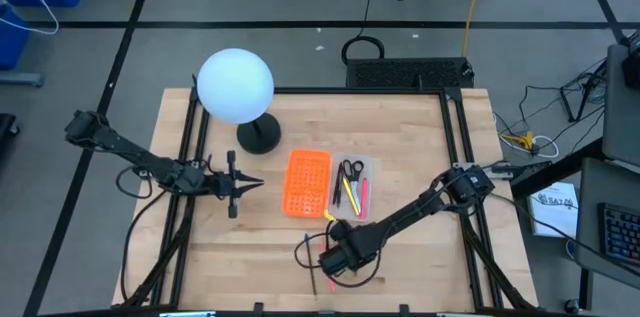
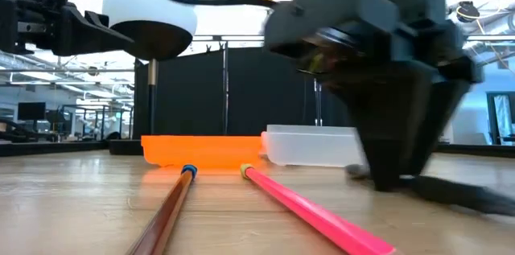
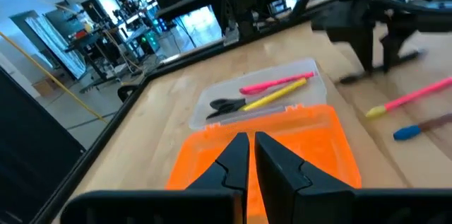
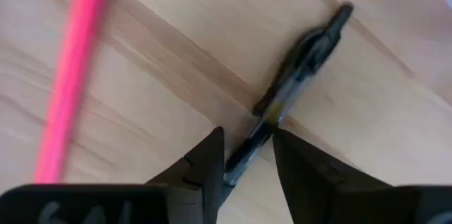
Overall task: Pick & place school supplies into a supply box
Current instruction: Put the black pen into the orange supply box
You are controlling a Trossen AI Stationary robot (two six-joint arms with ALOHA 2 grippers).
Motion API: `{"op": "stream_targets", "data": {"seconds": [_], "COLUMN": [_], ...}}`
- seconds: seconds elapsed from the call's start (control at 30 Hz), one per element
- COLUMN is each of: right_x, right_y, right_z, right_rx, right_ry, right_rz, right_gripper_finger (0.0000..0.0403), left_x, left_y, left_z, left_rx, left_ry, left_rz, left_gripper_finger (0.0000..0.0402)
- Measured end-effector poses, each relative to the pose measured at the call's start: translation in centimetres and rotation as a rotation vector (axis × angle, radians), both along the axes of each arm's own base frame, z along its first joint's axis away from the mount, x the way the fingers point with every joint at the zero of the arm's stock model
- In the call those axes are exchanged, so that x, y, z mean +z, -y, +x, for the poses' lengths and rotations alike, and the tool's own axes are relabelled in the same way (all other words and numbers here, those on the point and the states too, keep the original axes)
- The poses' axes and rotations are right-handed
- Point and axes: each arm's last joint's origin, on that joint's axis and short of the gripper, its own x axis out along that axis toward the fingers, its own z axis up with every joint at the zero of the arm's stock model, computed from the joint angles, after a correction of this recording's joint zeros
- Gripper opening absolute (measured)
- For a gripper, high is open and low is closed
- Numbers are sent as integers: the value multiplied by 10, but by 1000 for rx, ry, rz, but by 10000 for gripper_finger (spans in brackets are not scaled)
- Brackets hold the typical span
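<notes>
Right gripper is low over the table's near edge, fingers apart and straddling the dark pen, whose long axis runs straight out between them; nothing clamped yet. Left gripper, fingers nearly together and empty, waits beside the orange panel, farther off. The pen's near end is hidden between the fingers; supply box already holds scissors, with a pink pencil loose on the table.

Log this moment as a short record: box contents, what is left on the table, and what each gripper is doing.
box: supply box beside the orange panel
in box: scissors, yellow pencil, pink pen
on table: pink pencil, brown pencil, dark pen
right gripper: low over the table, fingers either side of the dark pen
left gripper: almost closed, empty, beside the orange panel
</notes>
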Motion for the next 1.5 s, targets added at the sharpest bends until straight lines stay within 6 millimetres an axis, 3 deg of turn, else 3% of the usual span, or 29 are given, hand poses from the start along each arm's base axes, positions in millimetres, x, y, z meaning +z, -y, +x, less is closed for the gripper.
{"op": "stream_targets", "data": {"seconds": [0.33,0.43,0.57,0.7,0.93,1.13,1.27,1.4,1.5], "right_x": [-11,-20,-27,-25,13,67,85,111,115], "right_y": [-8,-8,-7,-8,-11,-11,-10,11,39], "right_z": [-24,-27,-31,-30,-26,-23,-21,-19,-12], "right_rx": [28,27,-3,-5,-6,-6,29,-25,-98], "right_ry": [-135,-129,-122,-107,68,371,517,629,626], "right_rz": [-26,-24,-27,-15,62,62,1,-107,-187], "right_gripper_finger": [99,79,23,24,20,19,19,19,19], "left_x": [-5,-4,-4,-4,-5,-5,-5,-5,-4], "left_y": [0,0,0,0,0,0,0,0,0], "left_z": [-1,-1,-1,-1,-1,-1,-1,-1,-1], "left_rx": [17,18,17,18,18,20,22,22,23], "left_ry": [-45,-34,-34,-36,-42,-41,-41,-38,-34], "left_rz": [-75,-84,-82,-83,-82,-93,-105,-106,-117], "left_gripper_finger": [33,33,33,33,33,33,33,33,33]}}
